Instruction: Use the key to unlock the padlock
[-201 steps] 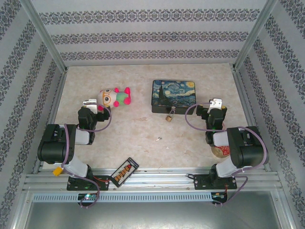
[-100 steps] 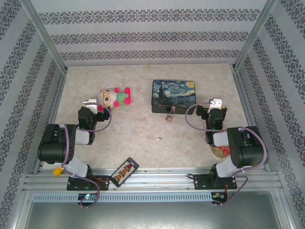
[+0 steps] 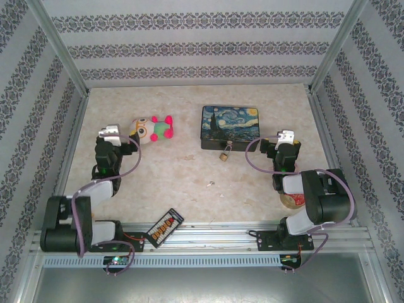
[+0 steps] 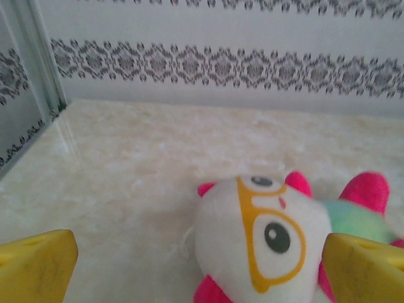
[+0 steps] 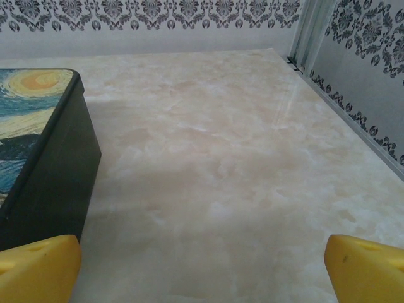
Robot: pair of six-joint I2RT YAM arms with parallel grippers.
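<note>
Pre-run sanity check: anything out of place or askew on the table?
Minor only. The small abacus lies diagonal at the near edge, partly over the rail. The plush toy lies on its side. The key sits loose on the table, apart from the padlock. No damage or spills visible.

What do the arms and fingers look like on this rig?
Left arm and right arm: bulky black joint housings, white link sections, silver heads at the wrists. A purple cable loops along each. Fingers are blocky yellow wedges in both wrist views.
</note>
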